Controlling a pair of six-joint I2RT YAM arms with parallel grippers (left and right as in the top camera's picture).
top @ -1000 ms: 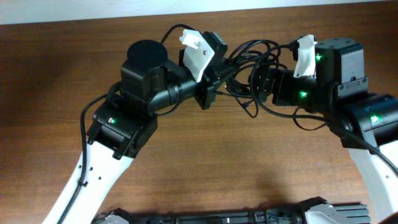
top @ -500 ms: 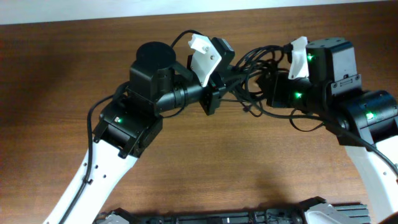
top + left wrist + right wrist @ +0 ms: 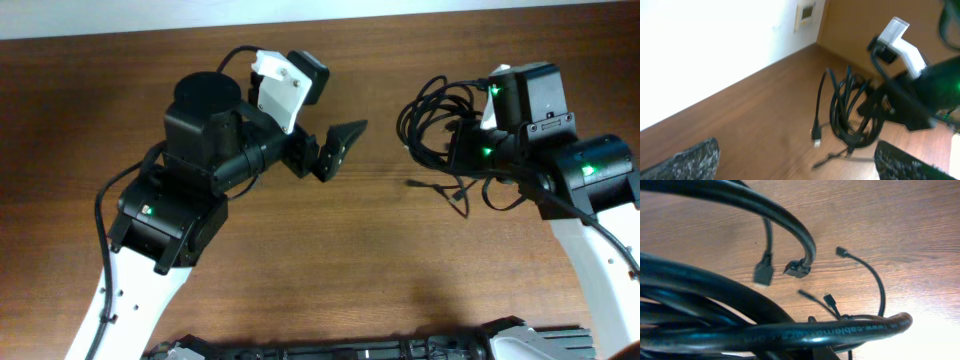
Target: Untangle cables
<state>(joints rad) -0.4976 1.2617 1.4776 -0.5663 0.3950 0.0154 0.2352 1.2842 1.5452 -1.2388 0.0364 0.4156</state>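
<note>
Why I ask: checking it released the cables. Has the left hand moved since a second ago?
Yes. Against the table's far edge, the left hand has drawn back leftward, open, clear of the cable bundle.

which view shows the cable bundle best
The left wrist view: the cable bundle shows whole, its loops and loose plug ends set against the bare table. Overhead shows it small and partly hidden under the right arm. The right wrist view is too close: only a few thick strands and some plugs.
</note>
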